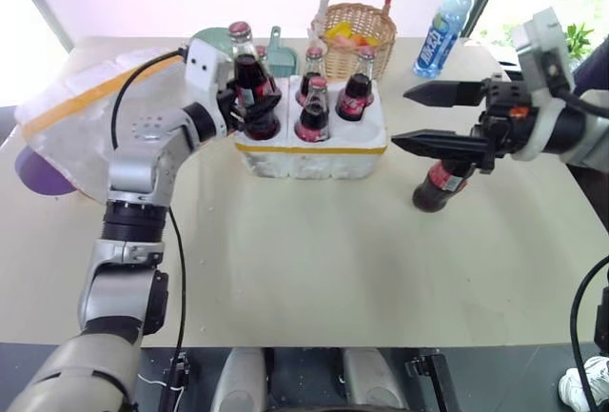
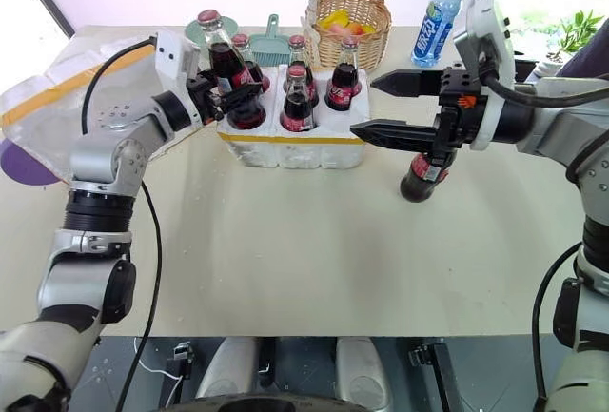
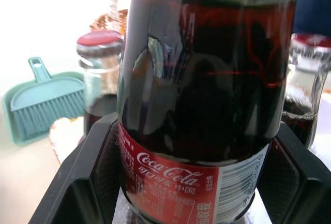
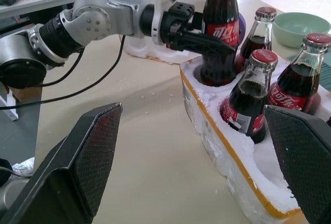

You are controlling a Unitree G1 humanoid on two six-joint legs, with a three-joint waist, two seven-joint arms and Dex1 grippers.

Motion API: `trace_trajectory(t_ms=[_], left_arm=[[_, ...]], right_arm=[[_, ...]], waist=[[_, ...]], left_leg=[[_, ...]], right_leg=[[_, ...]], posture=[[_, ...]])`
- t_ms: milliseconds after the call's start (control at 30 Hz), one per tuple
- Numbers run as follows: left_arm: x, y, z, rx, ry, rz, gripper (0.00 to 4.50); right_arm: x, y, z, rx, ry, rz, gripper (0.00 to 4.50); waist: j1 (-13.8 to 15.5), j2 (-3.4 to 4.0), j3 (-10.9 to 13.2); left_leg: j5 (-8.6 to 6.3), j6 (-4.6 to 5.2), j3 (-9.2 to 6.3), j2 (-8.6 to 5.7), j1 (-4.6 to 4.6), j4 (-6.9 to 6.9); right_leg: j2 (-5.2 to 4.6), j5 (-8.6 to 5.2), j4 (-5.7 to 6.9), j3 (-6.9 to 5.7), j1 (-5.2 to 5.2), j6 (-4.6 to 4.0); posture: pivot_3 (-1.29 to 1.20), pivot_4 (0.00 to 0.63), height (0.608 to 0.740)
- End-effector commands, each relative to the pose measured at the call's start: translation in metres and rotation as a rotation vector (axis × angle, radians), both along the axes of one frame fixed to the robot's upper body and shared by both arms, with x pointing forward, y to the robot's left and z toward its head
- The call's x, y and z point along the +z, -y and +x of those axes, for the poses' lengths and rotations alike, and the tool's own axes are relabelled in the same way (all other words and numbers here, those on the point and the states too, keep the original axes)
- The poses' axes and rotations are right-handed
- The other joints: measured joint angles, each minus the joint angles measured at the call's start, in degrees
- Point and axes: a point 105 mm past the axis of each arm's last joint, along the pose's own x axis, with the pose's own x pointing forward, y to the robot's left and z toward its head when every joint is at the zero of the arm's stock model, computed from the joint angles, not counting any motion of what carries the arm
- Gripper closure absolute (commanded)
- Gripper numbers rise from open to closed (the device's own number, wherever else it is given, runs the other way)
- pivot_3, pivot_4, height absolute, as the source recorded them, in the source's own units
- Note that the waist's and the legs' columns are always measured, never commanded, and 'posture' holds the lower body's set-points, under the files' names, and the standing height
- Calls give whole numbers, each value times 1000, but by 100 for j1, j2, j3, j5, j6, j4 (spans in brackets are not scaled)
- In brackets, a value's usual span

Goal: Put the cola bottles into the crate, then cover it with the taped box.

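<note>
A small glass cola bottle (image 1: 249, 74) with a red cap is being pinched by the left tool (image 1: 245, 100) over the near-left well of the low white foam crate (image 1: 314, 150), upper centre of frame, for seating. The right tool (image 1: 419, 117) is being held spread above the last bottle (image 1: 440, 186), standing on the counter (image 1: 314, 260) at right.

Head pair looks forward and down over the beige surface (image 1: 314, 269); both eyes share the low white foam crate (image 1: 314, 157). Left wrist camera sits very close behind a dark glass cola bottle (image 3: 201, 89). Right wrist camera faces that crate from nearby, slightly above.
</note>
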Motion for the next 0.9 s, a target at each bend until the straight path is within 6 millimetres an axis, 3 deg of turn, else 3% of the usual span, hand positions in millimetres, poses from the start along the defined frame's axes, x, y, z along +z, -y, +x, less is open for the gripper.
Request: trace_trajectory(t_ms=[33, 67, 100, 167, 300, 367, 600, 700, 800, 900], left_arm=[[0, 8, 3, -4, 26, 48, 1660], [-5, 8, 5, 3, 5, 49, 1660], [-8, 8, 6, 9, -5, 51, 638], [-13, 4, 9, 32, -24, 53, 13], [-17, 0, 3, 18, -30, 57, 13], [-9, -2, -4, -15, -9, 30, 13], [59, -34, -42, -150, 67, -209, 13], [78, -41, -67, -261, 76, -239, 13], [76, -35, -101, -428, 61, -163, 13], [57, -26, -125, -547, 6, -50, 13]], right_arm=[[11, 1, -5, -4, 60, 7, 0], [11, 1, -5, -6, 61, 7, 0], [11, 1, -4, -9, 62, 7, 0], [11, 1, -4, -11, 62, 7, 0], [10, 2, -5, -15, 59, 8, 0], [9, 3, -6, -21, 58, 9, 0], [8, 15, -27, -39, 50, 13, 0], [6, 20, -41, -47, 38, 27, 0], [-5, 29, -52, -92, -12, 41, 0], [-23, 41, -56, -183, -69, 39, 0]], waist=[[6, 0, 0], [5, 0, 0], [3, -1, 1], [1, 0, 0], [-10, 0, 0], [-26, 0, 0], [-17, 0, 0], [-18, 0, 0], [-12, -1, -1], [-15, -1, -1]], left_leg=[[0, 0, 0, -1, -1, 0], [0, 0, 0, -2, -2, 0], [0, 0, 0, -2, -3, 0], [0, 0, -1, -1, -4, -1], [0, 0, -1, -1, -2, -1], [0, 0, -1, -1, -1, -2], [0, 0, -2, 3, -2, -3], [0, 0, -3, 3, -2, -3], [0, 0, -4, 3, 1, -3], [0, 0, -2, 3, 5, -3]], right_leg=[[-1, 0, 0, 0, 0, 0], [-1, 0, -2, 0, 0, 0], [-2, 0, -3, 0, 0, 0], [-2, 0, -4, 0, -1, 0], [-2, 0, -2, 0, -1, 0], [-2, 0, -2, 0, -1, 0], [-1, 0, -1, -1, -3, 0], [-2, 0, -2, -1, -2, 0], [-3, 0, -2, -2, 5, 0], [-3, -1, -3, -1, 8, 0]], posture=[[0, 150, 740], [0, 150, 740], [0, 150, 740], [0, 150, 740], [0, 150, 740], [0, 150, 740], [0, 150, 740], [0, 150, 740], [0, 150, 740], [0, 150, 740]])
